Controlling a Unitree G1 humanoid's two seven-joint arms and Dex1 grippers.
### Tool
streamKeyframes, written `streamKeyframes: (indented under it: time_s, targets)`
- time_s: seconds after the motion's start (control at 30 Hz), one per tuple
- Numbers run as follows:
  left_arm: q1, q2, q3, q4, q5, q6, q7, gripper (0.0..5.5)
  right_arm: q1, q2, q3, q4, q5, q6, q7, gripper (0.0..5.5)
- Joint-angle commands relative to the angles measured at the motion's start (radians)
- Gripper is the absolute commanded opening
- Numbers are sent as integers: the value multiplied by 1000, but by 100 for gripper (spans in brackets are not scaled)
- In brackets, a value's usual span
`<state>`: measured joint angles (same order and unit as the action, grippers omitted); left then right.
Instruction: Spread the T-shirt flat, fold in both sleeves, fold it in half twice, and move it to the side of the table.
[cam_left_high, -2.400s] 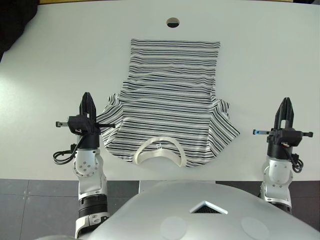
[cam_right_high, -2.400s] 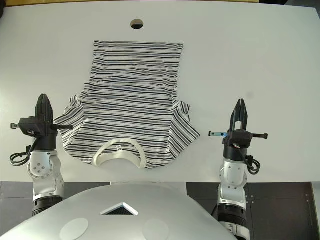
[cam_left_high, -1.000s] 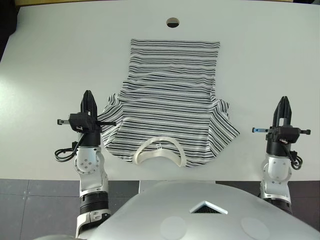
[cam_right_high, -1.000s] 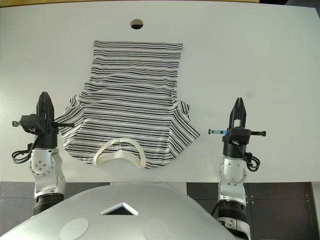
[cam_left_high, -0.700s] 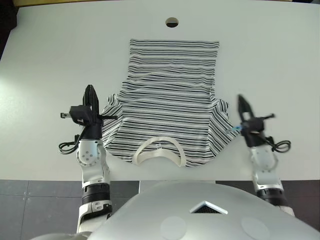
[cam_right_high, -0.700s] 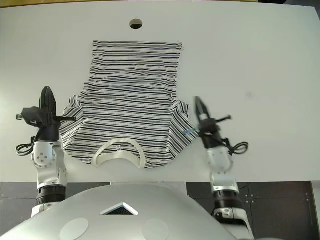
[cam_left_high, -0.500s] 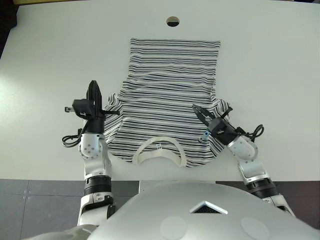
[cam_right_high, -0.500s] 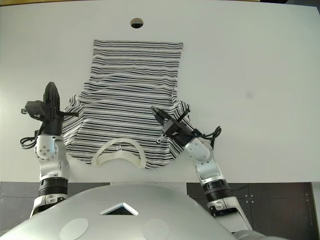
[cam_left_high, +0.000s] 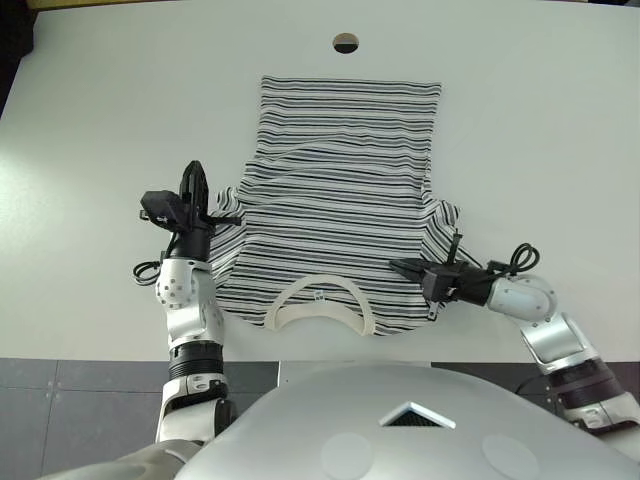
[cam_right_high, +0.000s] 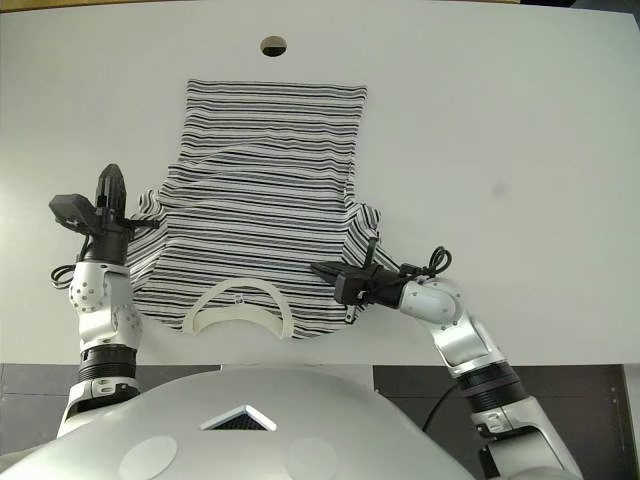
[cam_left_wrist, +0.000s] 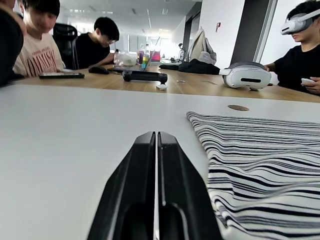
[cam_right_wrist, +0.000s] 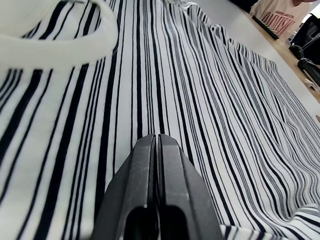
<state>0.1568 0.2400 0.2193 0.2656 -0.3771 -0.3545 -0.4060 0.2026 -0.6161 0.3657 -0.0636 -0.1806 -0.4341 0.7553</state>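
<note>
A black-and-white striped T-shirt (cam_left_high: 340, 190) lies on the white table (cam_left_high: 110, 120), its white collar (cam_left_high: 318, 300) toward the near edge and both sleeves bunched inward. My left gripper (cam_left_high: 194, 181) is shut, with nothing in it, just off the shirt's left sleeve (cam_left_high: 228, 215); its closed fingers (cam_left_wrist: 157, 165) lie over bare table beside the striped cloth (cam_left_wrist: 260, 155). My right gripper (cam_left_high: 398, 266) is shut too, lying low over the shirt's near right part, pointing toward the collar; its fingers (cam_right_wrist: 156, 170) rest above the stripes (cam_right_wrist: 210, 90).
A small round hole (cam_left_high: 345, 43) sits in the table beyond the shirt's hem. Wide bare table lies to the left and right of the shirt. A wooden desk (cam_left_wrist: 150, 82) with clutter stands behind, where people are seated.
My right arm swung in from the table's right side onto the shirt's near right part, now pointing left toward the collar. The left gripper crept slightly forward and right toward the sleeve.
</note>
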Motion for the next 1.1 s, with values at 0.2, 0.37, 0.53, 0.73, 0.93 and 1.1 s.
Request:
streamKeyframes:
  time_s: [0.2, 0.37, 0.53, 0.73, 0.93, 1.1]
  targets:
    - [188, 390, 76, -262, -65, 537, -217, 12, 74, -113, -40, 5, -77, 48, -30, 10]
    - [272, 428, 47, -309, -10, 493, -331, 58, 78, -109, -62, -26, -34, 49, -41, 10]
    - [296, 423, 21, -312, 17, 461, -406, 155, 69, -115, -77, -16, -26, 43, -46, 10]
    - [307, 431, -5, -275, 69, 448, -429, 228, 68, -112, -85, -33, -19, 43, -48, 10]
    - [331, 452, -17, -254, 87, 468, -463, 228, 60, -106, -94, -45, -15, 39, -56, 10]
    - [357, 464, -43, -228, 90, 475, -498, 195, 47, -94, -104, -56, -10, 20, -73, 10]
